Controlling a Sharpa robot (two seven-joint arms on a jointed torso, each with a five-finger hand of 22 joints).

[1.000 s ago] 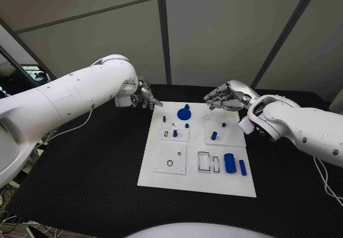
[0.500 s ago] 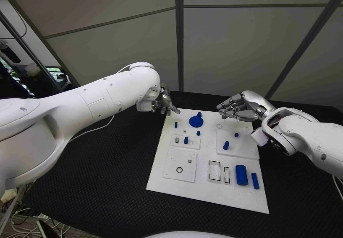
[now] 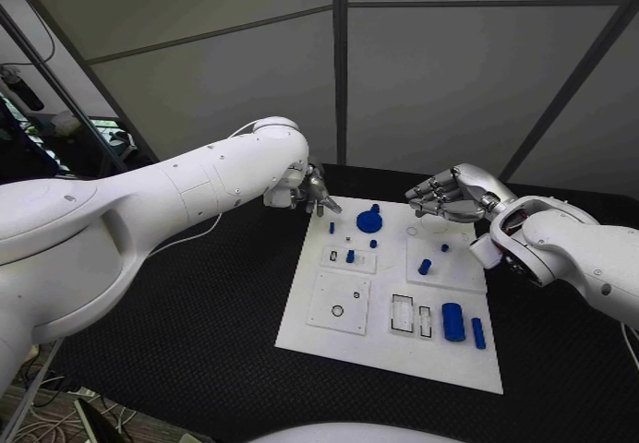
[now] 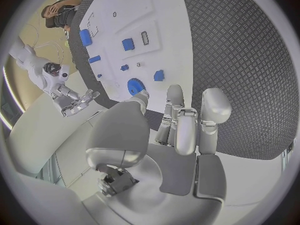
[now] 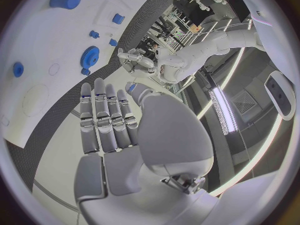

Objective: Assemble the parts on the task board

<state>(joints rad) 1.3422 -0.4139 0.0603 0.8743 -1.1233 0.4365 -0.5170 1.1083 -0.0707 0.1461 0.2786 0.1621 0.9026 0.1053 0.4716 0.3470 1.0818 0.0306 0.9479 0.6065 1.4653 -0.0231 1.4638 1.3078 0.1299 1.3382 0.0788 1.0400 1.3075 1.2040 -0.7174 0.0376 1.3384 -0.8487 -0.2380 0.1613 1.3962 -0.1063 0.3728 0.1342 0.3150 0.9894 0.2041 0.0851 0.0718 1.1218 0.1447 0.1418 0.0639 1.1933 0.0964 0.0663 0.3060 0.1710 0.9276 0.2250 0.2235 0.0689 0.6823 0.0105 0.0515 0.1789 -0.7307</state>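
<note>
You are looking down at a black table [image 3: 174, 314] with the white task board [image 3: 386, 346] lying in its middle, long side running away from you. Your left arm [image 3: 147, 212] reaches in across the far left corner of the board, and your right arm [image 3: 586, 254] comes in at the far right corner.

Your left hand [image 3: 309, 192] hangs just off the board's far left corner with fingers partly bent and apart, holding nothing; the left wrist view shows the same hand [image 4: 181, 125] released, its fingers partly bent above the table edge. Your right hand [image 3: 452, 196] hovers over the far right corner with fingers loosely bent, and the right wrist view shows its fingers [image 5: 106, 117] laid side by side and straight, nothing in the palm.

On the board, the largest part is the blue gear [image 3: 369, 221] near the far edge, between your two hands. A thick blue cylinder [image 3: 452, 322] lies near the right edge at the near end, with a slimmer blue pin [image 3: 478, 332] just beside it. A short blue peg [image 3: 424, 267] sits on the right-hand raised plate, and a single blue piece stands on the left one. Two rectangular slots [image 3: 410, 317] lie left of the cylinder.
</note>
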